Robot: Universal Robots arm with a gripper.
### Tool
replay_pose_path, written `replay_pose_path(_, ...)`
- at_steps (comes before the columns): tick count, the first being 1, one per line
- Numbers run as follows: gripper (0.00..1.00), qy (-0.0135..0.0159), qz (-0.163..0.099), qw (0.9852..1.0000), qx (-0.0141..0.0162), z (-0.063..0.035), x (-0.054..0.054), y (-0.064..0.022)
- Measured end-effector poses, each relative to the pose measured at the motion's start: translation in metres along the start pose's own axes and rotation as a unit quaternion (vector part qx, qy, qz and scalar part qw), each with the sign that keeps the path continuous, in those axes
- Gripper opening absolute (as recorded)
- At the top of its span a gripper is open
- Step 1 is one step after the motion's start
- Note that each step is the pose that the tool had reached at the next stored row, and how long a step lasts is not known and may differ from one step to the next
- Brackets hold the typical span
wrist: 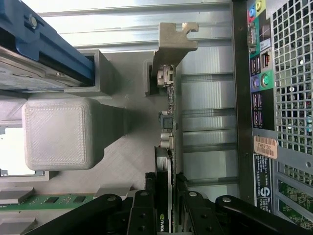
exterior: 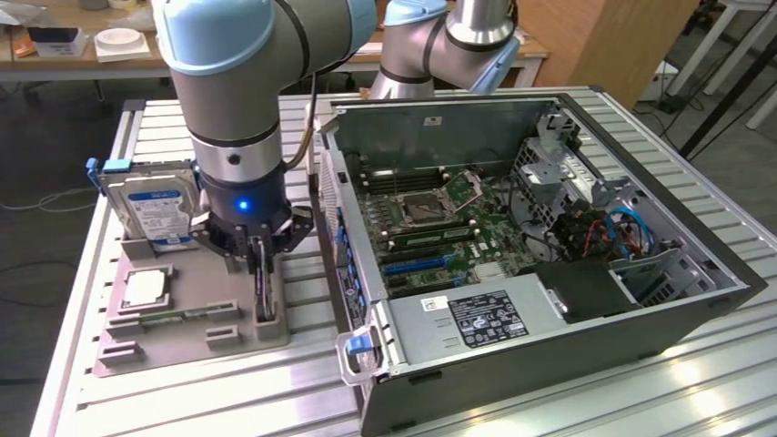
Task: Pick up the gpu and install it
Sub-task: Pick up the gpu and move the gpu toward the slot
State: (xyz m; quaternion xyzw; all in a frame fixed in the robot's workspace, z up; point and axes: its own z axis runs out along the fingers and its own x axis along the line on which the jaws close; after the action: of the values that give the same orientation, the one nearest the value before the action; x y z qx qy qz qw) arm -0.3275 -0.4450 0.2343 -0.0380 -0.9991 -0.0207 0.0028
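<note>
In the lower left of the exterior view, the gpu (exterior: pixel 265 299) stands on edge in a slot of the grey holder (exterior: pixel 158 344). The gripper (exterior: pixel 260 271) pinches it, fingers (wrist: pixel 145 205) pressed against both faces. A hard drive (exterior: pixel 152 205) stands upright further left, and the open computer case (exterior: pixel 680 319) fills the right.

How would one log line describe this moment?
phase: pick | gripper: closed on gpu | gpu: on edge in grey holder | computer case: open
</note>
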Motion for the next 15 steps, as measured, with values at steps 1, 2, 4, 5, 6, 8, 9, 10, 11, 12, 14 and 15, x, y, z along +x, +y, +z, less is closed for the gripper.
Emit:
replay_pose_path(1, 0.26, 0.0002, 0.000, 1.0000, 0.0000, -0.0044, 0.000, 0.0002)
replay_pose_path(2, 0.26, 0.0001, 0.000, 1.0000, 0.0000, -0.0084, 0.000, 0.0004)
replay_pose_path(4, 0.26, 0.0001, 0.000, 1.0000, 0.0000, -0.0163, 0.000, 0.0007)
replay_pose_path(5, 0.26, 0.0002, 0.000, 1.0000, 0.0001, -0.0203, 0.000, 0.0009)
replay_pose_path(6, 0.26, 0.0001, 0.000, 1.0000, 0.0000, -0.0245, 0.000, 0.0011)
replay_pose_path(8, 0.26, 0.0001, 0.000, 1.0000, 0.0000, -0.0337, 0.000, 0.0015)
replay_pose_path(9, 0.26, 0.0001, 0.000, 1.0000, 0.0000, -0.0382, 0.000, 0.0016)
replay_pose_path(10, 0.26, 0.0001, 0.000, 1.0000, 0.0000, -0.0427, 0.000, 0.0018)
replay_pose_path(11, 0.26, 0.0001, 0.000, 1.0000, 0.0001, -0.0472, 0.000, 0.0020)
replay_pose_path(12, 0.26, 0.0002, 0.000, 1.0000, 0.0001, -0.0520, 0.000, 0.0022)
replay_pose_path(14, 0.26, 0.0001, 0.000, 1.0000, 0.0000, -0.0609, 0.000, 0.0026)
replay_pose_path(15, 0.26, 0.0001, 0.000, 1.0000, 0.0000, -0.0654, 0.000, 0.0028)
